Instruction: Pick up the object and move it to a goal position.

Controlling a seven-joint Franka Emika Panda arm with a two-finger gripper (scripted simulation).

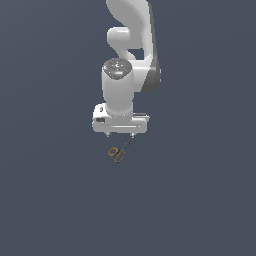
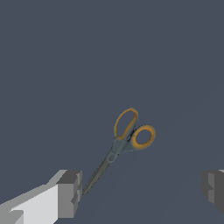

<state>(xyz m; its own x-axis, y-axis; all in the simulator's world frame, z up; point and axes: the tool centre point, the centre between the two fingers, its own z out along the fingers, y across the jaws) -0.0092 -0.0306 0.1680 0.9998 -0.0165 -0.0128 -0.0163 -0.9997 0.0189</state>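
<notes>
Right now, in the exterior view, the white gripper (image 1: 120, 134) hangs just above the scissors (image 1: 119, 151) on the dark floor (image 1: 50, 200); in the wrist view its fingers (image 2: 70, 194) are spread wide, the scissors (image 2: 120, 146) lying between them, blade tip near one finger.

The white arm (image 1: 131, 55) reaches down with its wrist vertical, the gripper (image 1: 120, 134) pointing straight down just above the scissors (image 1: 119, 150). Its jaws stand wide apart, one grey finger (image 2: 70, 193) beside the blade tips, gripping nothing.
</notes>
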